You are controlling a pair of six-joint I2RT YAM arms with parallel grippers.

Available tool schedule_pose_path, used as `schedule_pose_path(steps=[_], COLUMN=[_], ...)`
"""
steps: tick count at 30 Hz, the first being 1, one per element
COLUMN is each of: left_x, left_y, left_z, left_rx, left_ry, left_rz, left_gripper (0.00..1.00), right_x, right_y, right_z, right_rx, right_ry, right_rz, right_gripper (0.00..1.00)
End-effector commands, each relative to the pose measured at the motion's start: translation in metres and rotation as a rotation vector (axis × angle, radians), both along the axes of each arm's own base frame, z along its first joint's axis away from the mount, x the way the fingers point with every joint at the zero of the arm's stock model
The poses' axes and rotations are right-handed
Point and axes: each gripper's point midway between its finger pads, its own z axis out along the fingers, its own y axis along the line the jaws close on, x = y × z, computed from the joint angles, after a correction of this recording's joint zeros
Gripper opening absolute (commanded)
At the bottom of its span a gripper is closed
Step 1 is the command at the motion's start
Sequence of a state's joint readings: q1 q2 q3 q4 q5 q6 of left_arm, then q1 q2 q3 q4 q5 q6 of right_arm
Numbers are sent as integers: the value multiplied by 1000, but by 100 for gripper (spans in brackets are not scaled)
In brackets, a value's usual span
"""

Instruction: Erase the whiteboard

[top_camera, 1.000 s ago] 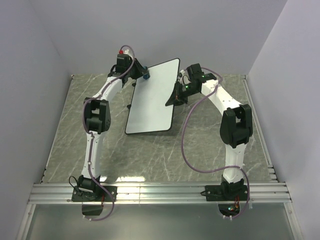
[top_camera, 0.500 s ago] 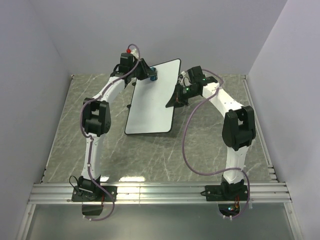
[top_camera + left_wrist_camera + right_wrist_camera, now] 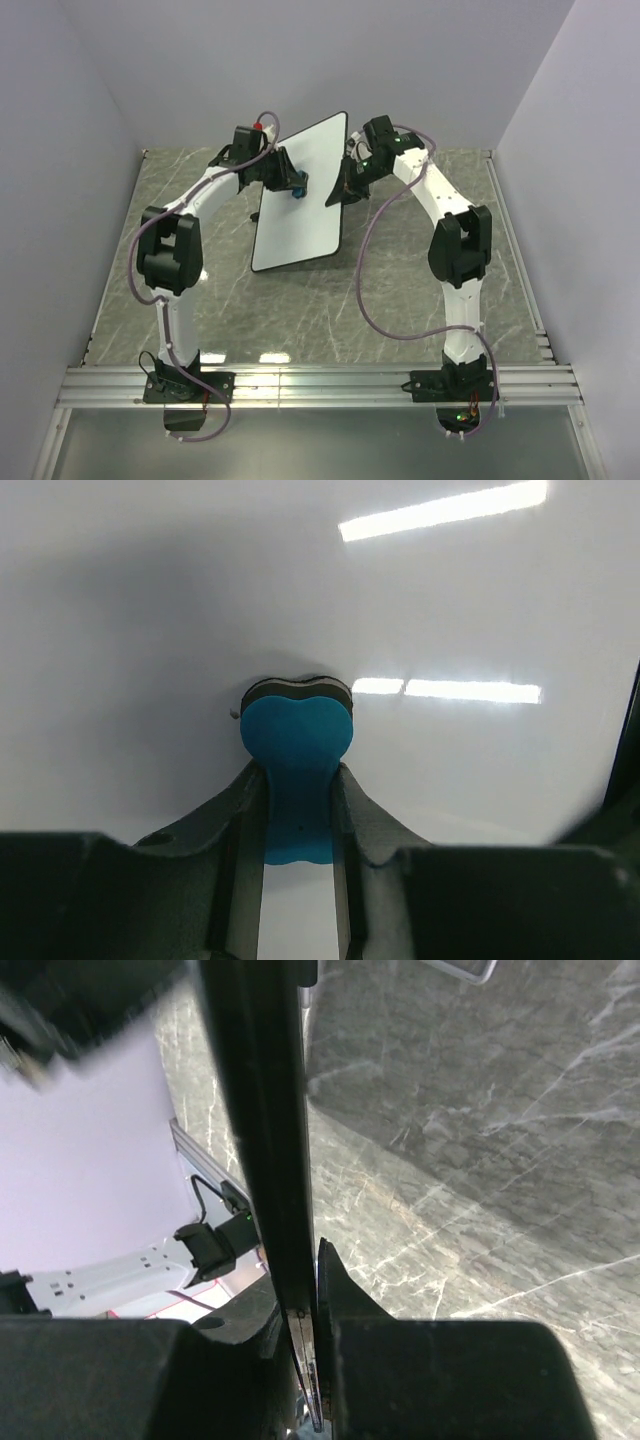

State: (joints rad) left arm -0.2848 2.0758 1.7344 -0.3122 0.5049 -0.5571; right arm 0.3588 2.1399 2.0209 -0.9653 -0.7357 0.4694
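Left wrist: whiteboard (image 3: 140, 590) cut off top and left; eraser (image 3: 297, 742) felt mostly hidden behind its blue body. Right wrist: whiteboard edge-on (face unseen), top-left blurred.

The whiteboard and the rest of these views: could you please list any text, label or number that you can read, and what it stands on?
None can be read.
The whiteboard is blank, showing only reflected lights.
The blue eraser in the left gripper bears no print.
Nothing else in view carries legible lettering.
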Motion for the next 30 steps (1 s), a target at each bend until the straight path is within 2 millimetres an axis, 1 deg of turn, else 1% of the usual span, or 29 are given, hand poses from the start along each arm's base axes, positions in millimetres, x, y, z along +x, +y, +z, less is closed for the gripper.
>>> schedule_pose_path(steps=[1, 2, 3, 4, 5, 7, 8, 10, 11, 13, 14, 15, 16, 17, 18, 19, 20, 21, 23, 24, 25, 26, 27, 28, 29, 30], left_x=[-54, -59, -65, -66, -64, -62, -54, -45, -40, -29, -25, -15, -9, -6, 5, 9, 12, 20, 19, 17, 10, 4, -6, -15, -29, -34], left_y=[-14, -12, -11, -8, -3, 7, 18, 28, 31, 38, 39, 43, 46, 49, 52, 52, 52, 49, 36, 26, 17, 11, 2, -5, -13, -17], left_z=[9, 20, 14, 14, 15, 7, -3, -9, -19, -22, -33, -29, -32, -45, -36, -34, -38, -22, -7, 2, 8, 20, 18, 22, 27, 32], left_rx=[12, 12, 26, 36, 58, 106, 161, 182, 188, 175, 180, 172, 173, 182, 162, 152, 148, 123, 71, 53, 26, 3, -8, -31, -40, -48], left_ry=[46, 27, 41, 35, 21, 49, 60, 80, 101, 109, 133, 123, 129, 164, 149, 148, 165, 138, 119, 108, 109, 92, 98, 99, 98, 91], left_rz=[-117, -115, -107, -94, -57, -3, 56, 101, 111, 133, 139, 151, 162, 170, 184, 183, 186, 186, 131, 106, 65, 37, 7, -28, -53, -64], left_gripper=[0, 0, 0, 0, 0, 0, 0, 0, 0, 0, 0, 0, 0, 0, 0, 0, 0, 0, 0, 0, 0, 0, 0, 0, 0, 0], right_x=[-8, -6, -4, -4, -5, -9, -11, -17, -19, -25, -30, -31, -32, -36, -36, -37, -40, -41, -42, -42, -42, -40, -38, -37, -34, -33], right_y=[-3, -3, -3, -3, -3, -4, -6, -8, -9, -10, -12, -12, -13, -14, -14, -14, -16, -17, -18, -20, -19, -18, -19, -17, -16, -14], right_z=[-52, -53, -52, -53, -53, -54, -55, -56, -56, -56, -57, -58, -57, -58, -57, -56, -57, -58, -59, -60, -60, -59, -59, -59, -58, -57], right_rx=[-205, -202, -195, -194, -191, -187, -185, -184, -182, -178, -179, -178, -177, -178, -172, -171, -178, -181, -188, -193, -192, -192, -193, -192, -189, -181], right_ry=[47, 48, 44, 44, 44, 40, 42, 45, 48, 46, 52, 49, 47, 54, 47, 46, 49, 47, 47, 46, 45, 41, 41, 38, 35, 34], right_rz=[46, 39, 35, 32, 30, 27, 25, 24, 20, 14, 11, 11, 8, 3, 0, -1, -5, -3, -3, -5, -4, -4, -7, -7, -10, -11], right_gripper=[0, 0, 0, 0, 0, 0, 0, 0, 0, 0, 0, 0, 0, 0, 0, 0, 0, 0, 0, 0, 0, 0, 0, 0, 0, 0])
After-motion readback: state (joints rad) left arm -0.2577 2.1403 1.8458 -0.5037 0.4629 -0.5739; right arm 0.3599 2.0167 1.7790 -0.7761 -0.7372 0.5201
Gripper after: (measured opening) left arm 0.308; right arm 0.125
